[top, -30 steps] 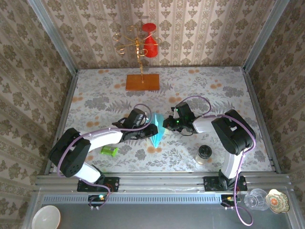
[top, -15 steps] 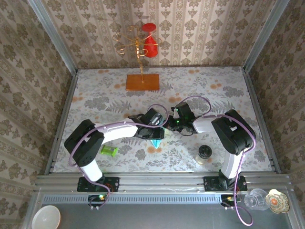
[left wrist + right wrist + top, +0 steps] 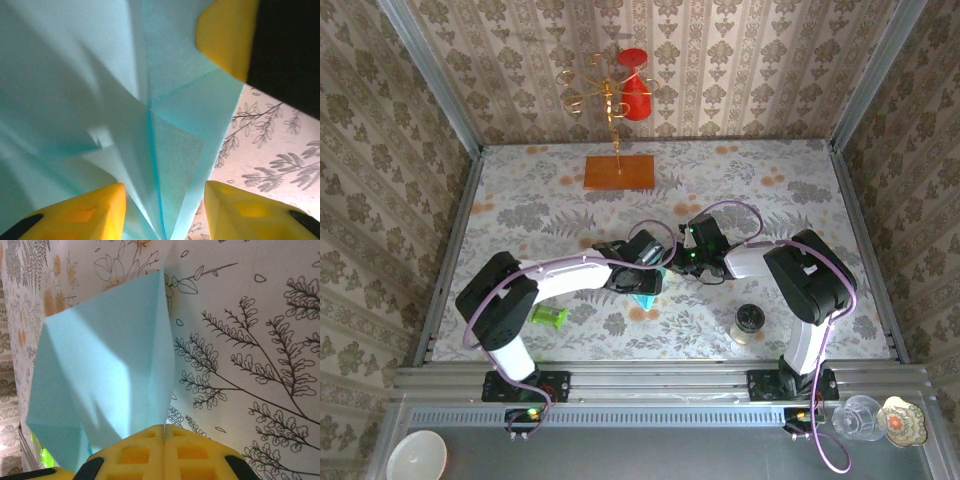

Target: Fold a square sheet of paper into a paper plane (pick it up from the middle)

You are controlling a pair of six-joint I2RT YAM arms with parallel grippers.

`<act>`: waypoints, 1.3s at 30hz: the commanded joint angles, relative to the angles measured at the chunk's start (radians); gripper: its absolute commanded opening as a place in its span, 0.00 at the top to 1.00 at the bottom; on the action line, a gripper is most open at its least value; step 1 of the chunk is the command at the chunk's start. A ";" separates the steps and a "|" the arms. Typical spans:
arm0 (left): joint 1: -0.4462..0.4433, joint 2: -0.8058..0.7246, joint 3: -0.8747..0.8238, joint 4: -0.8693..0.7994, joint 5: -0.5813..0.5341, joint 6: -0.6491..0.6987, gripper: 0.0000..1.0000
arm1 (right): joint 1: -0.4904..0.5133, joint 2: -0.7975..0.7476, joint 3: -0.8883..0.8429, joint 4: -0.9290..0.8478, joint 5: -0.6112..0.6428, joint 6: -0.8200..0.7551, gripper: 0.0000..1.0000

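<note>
The light-blue paper plane (image 3: 642, 298) lies mid-table, mostly covered from above by my left gripper (image 3: 648, 275). Seen from the left wrist, the folded paper (image 3: 100, 90) with its centre crease runs between my left gripper's (image 3: 164, 192) yellow fingers (image 3: 85, 212), which stand apart on either side of it, open. A yellow finger (image 3: 225, 35) of the right gripper touches the paper's far edge. My right gripper (image 3: 672, 260) sits just right of the plane. In the right wrist view, the right gripper (image 3: 164, 429) is shut on the edge of the paper (image 3: 100, 365).
An orange board (image 3: 619, 172) lies at the back with a gold stand holding a red cup (image 3: 610, 95) behind it. A small green cylinder (image 3: 549, 316) sits front left, a dark-lidded jar (image 3: 749, 322) front right. Metal rails edge the table.
My left gripper has tipped more upright over the plane, hiding most of it, and its jaws have widened. The right gripper has stayed put.
</note>
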 commanded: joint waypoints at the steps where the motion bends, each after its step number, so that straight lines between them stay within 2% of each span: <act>1: -0.003 -0.092 -0.016 -0.001 -0.059 -0.011 0.53 | 0.005 0.003 0.015 -0.010 -0.011 -0.003 0.94; 5: 0.009 -0.164 -0.079 0.020 -0.115 -0.058 0.51 | 0.006 0.002 0.015 -0.006 -0.015 -0.002 0.94; 8: 0.031 -0.181 -0.128 0.056 -0.091 -0.086 0.48 | 0.006 0.002 0.014 -0.001 -0.017 -0.001 0.94; 15: 0.037 -0.105 -0.109 0.113 0.006 -0.074 0.45 | 0.008 0.009 0.020 0.000 -0.019 0.001 0.94; 26: 0.026 -0.025 -0.058 0.134 0.049 -0.052 0.45 | 0.007 0.008 0.018 -0.003 -0.018 -0.001 0.94; 39: -0.001 0.074 0.031 0.012 -0.022 -0.030 0.47 | 0.008 0.007 0.020 -0.006 -0.019 -0.002 0.94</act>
